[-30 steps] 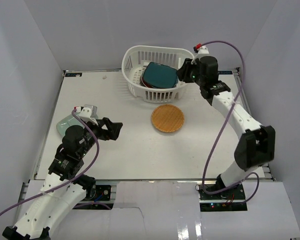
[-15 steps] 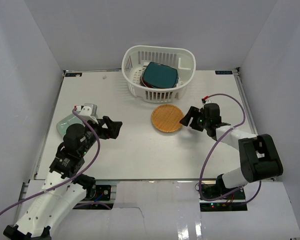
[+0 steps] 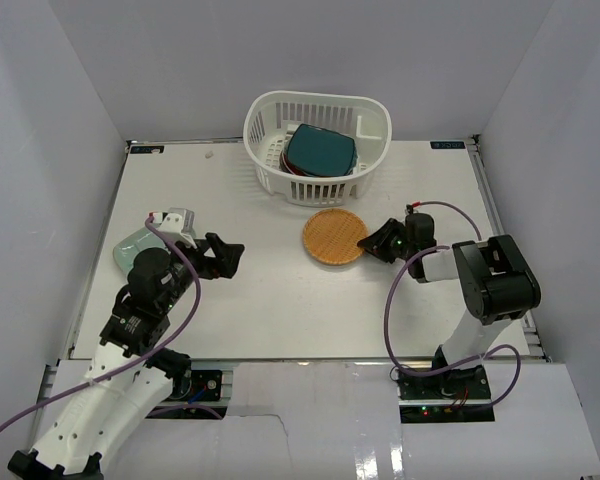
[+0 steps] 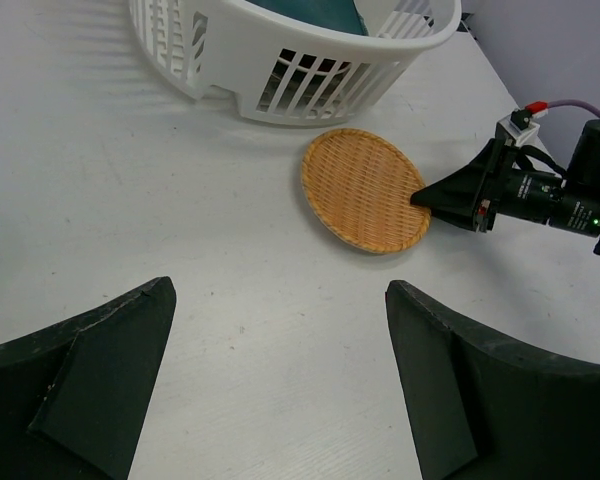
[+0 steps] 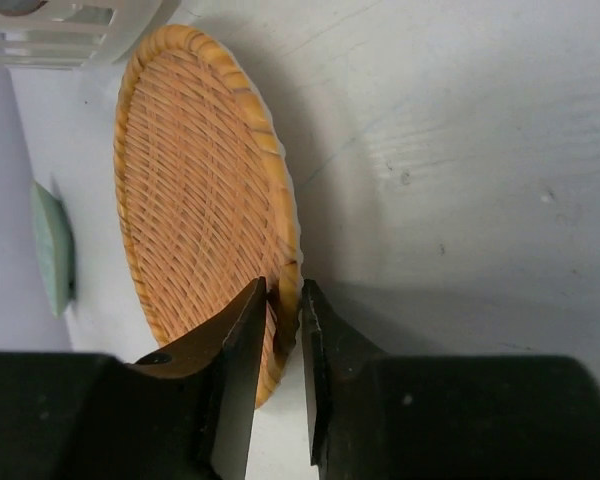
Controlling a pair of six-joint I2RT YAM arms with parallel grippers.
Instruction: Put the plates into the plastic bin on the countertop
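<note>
Orange plate (image 3: 335, 237) lies flat on the worktop (image 3: 280, 310) about midway across, rather toward the far edge, and the right gripper (image 3: 376, 243) meets it at the rim that faces the right edge. In the right wrist view the fingers (image 5: 242, 330) are drawn narrow, one over the woven inside and one outside the rim, with the rim pinched between them, so the gripper appears to hold the plate by its edge. The plate is round, so it has no long axis to line up with; what counts is that it reaches away from the gripper toward the left edge, while the bin (image 3: 315, 97) stands beyond it at the far edge, near but not touching. The right arm is clearly the nearer one. The left gripper (image 3: 223, 258) hangs wide and empty over the left half of the worktop, well apart from the plate. A green plate (image 3: 138, 243) rests near the left edge, partly under the left arm. In the bin a teal plate (image 3: 320, 150) leans on others beneath it. Judging from this, the lift must clear the bin's near wall, and the leaning teal plate leaves little room.
</note>
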